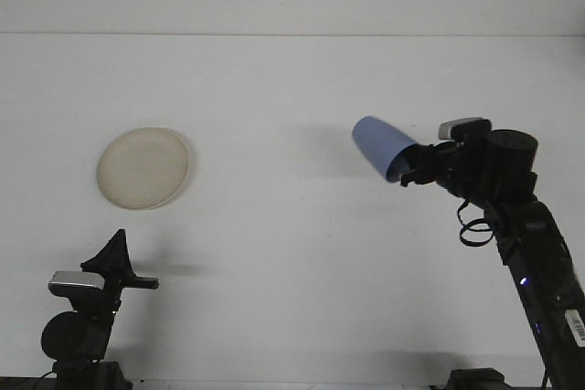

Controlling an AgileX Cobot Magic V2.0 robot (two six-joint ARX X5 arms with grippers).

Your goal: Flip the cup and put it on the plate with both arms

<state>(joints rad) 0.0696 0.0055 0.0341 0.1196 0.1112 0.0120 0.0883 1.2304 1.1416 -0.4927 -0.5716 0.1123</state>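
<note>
A plain white counter (292,271) fills the view, meeting a white wall along a faint line near the top. The right gripper (409,171) grasps the blue cup (381,147) in its fingers, tilted up and leftward above the counter. The cream plate (143,168) lies well apart, at left. The left gripper (123,267) sits low, fingers closed, empty.

No text can be read here. A small white label (574,325) sits low on the right arm (539,253), but its print is too small to make out.
</note>
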